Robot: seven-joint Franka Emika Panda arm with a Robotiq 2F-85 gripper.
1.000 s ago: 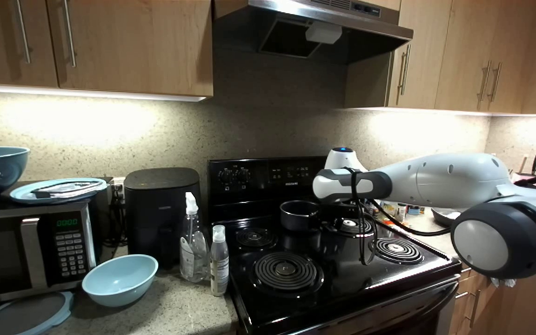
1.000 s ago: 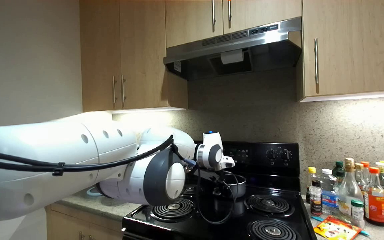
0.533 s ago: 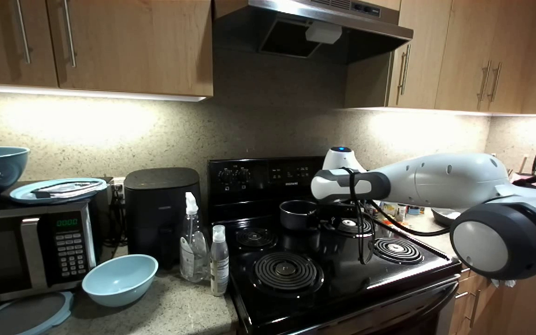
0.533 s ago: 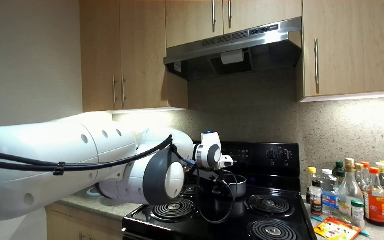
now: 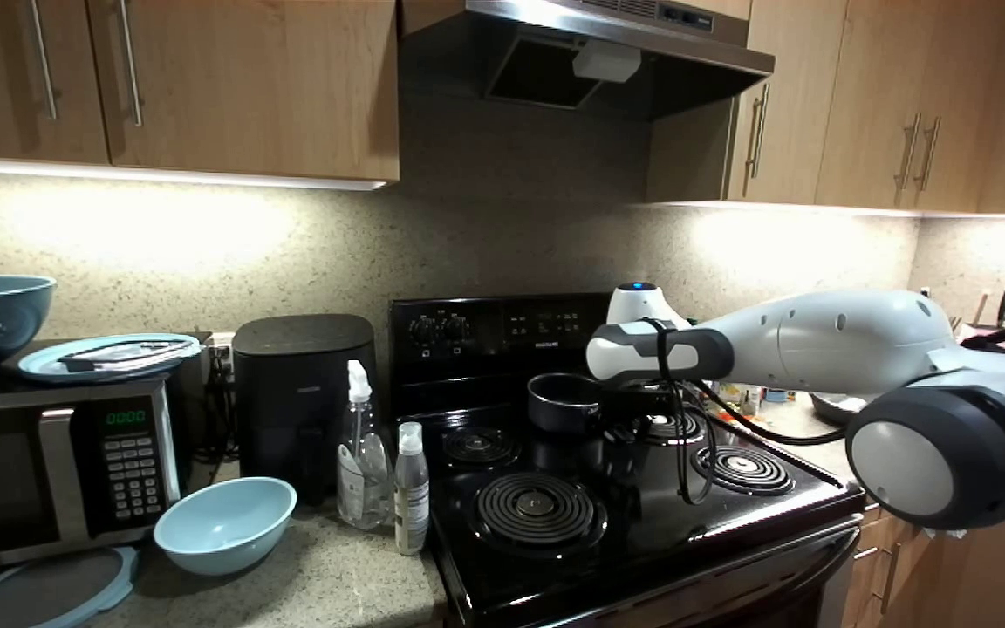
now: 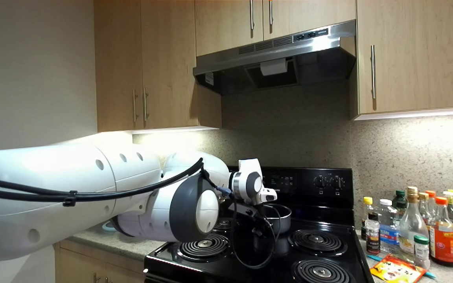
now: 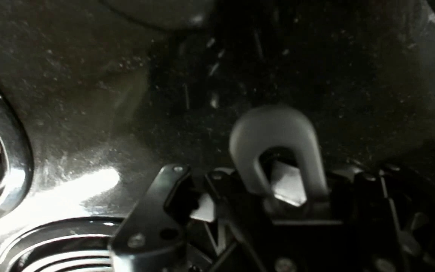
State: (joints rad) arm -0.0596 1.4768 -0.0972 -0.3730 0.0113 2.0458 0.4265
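Pot [image 6: 283, 222] just beside the tool [image 7: 293, 206], jaws clamped on the pot's looped handle [image 7: 276, 128]

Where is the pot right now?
In an exterior view, the pot is toward the back of the stove, just right of a rear burner and just left of the claw.
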